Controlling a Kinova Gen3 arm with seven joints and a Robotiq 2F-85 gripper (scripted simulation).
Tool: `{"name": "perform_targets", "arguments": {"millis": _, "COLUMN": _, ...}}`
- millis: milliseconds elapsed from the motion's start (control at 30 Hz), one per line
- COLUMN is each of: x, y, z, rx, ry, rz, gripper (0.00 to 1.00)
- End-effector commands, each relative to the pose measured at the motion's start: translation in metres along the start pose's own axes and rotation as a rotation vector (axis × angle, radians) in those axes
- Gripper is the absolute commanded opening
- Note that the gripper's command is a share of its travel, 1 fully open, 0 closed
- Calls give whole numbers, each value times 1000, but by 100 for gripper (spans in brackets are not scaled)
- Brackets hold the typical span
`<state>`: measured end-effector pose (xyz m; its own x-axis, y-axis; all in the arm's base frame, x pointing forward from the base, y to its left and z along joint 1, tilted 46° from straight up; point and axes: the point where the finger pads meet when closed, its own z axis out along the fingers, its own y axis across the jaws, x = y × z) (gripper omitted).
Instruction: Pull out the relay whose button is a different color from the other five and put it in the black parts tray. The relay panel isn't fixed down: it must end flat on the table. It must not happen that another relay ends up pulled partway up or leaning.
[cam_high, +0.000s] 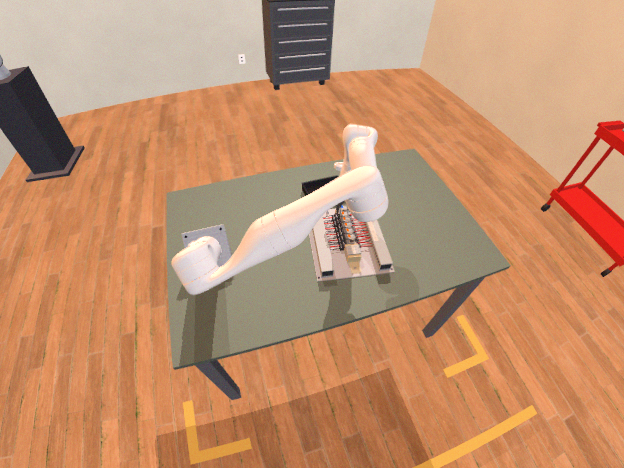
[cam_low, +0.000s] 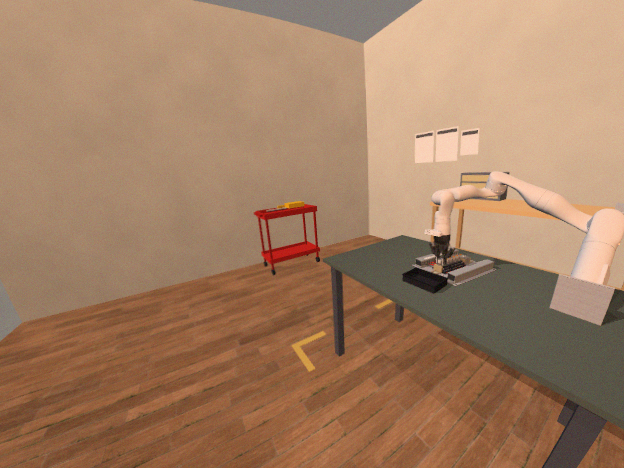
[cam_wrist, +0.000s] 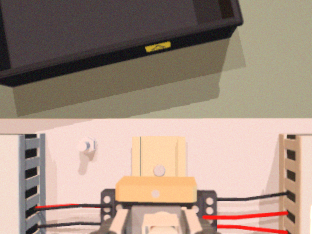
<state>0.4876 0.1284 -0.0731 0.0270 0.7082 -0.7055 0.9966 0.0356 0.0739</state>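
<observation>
The beige relay panel (cam_high: 322, 251) (cam_low: 473, 269) (cam_wrist: 240, 150) lies flat on the green table (cam_high: 241, 302). A row of relays with orange buttons (cam_high: 347, 232) and red and black wires runs along its middle. My gripper (cam_low: 440, 257) (cam_wrist: 156, 227) stands upright over the far end of the row, the end nearest the black parts tray (cam_high: 315, 185) (cam_low: 423, 279) (cam_wrist: 100, 30). It is shut on the end relay (cam_wrist: 156, 229), which the fingers mostly hide. A tan end block (cam_wrist: 156, 189) sits just beyond the fingers. In the top view the arm hides the gripper. The tray is empty.
The arm's grey base plate (cam_high: 201, 236) is at the table's left. A red cart (cam_high: 589, 206) (cam_low: 287, 234) stands off to the right, and a dark drawer cabinet (cam_high: 298, 40) stands at the back wall. A wooden side table (cam_low: 514, 206) stands behind the green table.
</observation>
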Motion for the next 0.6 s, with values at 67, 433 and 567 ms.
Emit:
{"name": "perform_targets", "arguments": {"millis": 67, "x": 0, "y": 1, "z": -1, "rx": 12, "ry": 1, "rz": 0, "gripper": 0}}
{"name": "perform_targets", "arguments": {"millis": 433, "x": 0, "y": 1, "z": -1, "rx": 26, "ry": 1, "rz": 0, "gripper": 0}}
{"name": "perform_targets", "arguments": {"millis": 567, "x": 0, "y": 1, "z": -1, "rx": 32, "ry": 1, "rz": 0, "gripper": 0}}
